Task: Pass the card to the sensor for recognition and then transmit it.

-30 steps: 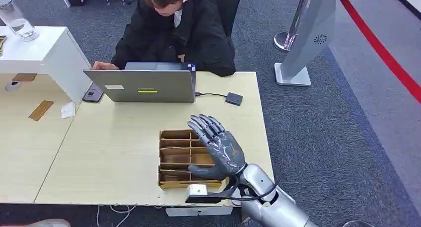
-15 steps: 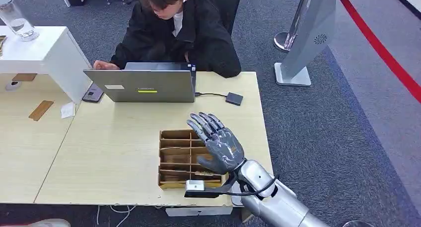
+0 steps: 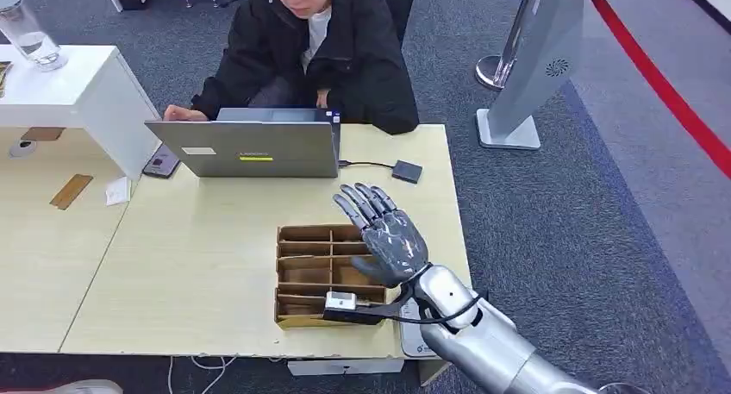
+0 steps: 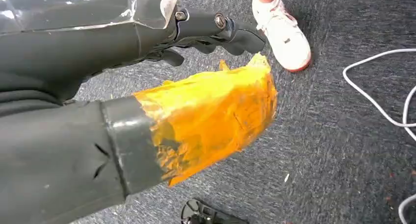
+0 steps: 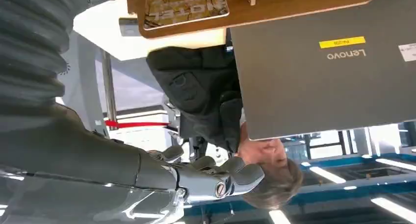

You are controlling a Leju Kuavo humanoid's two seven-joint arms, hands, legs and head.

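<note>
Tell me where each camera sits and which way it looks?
Head view: high on the robot, looking down at the table, tray, laptop and person; its right robot hand and arm show.
Left wrist view: at the left wrist, looking at carpet and a shoe; the left robot hand shows.
Right wrist view: at the right wrist, turned, facing the laptop; right robot hand shows.
Shared: head and right wrist views both show laptop and person.

One laptop point(image 3: 250, 148) sits at upper centre of the head view, one person point(image 3: 315, 53) behind it. One divided wooden box point(image 3: 315, 273) lies at lower centre. One water bottle point(image 3: 26, 32) stands upper left. One small black device point(image 3: 406, 171) lies right of the laptop.
</note>
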